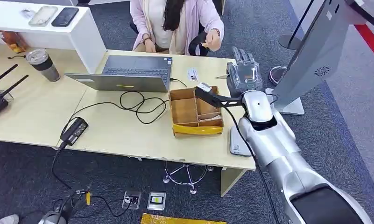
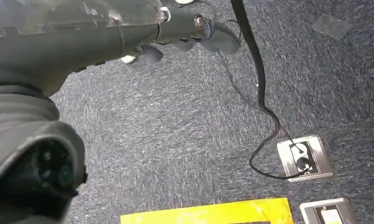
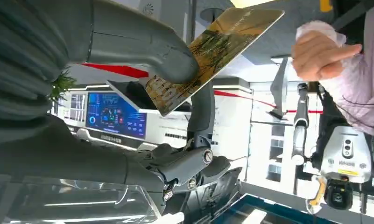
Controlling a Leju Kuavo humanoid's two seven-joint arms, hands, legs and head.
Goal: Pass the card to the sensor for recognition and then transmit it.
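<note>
No legible text, brand or number anywhere. The card (image 3: 213, 51) pinched in the right hand (image 3: 143, 51) carries a printed picture and rows of small print near one end, too blurred to read. A blue display screen (image 3: 115, 116) behind it shows dials and graphics, characters unreadable. The small white label (image 1: 193, 73) on the desk (image 1: 35, 112) beside the laptop (image 1: 129, 74) has dark marks, too small to make out.
</note>
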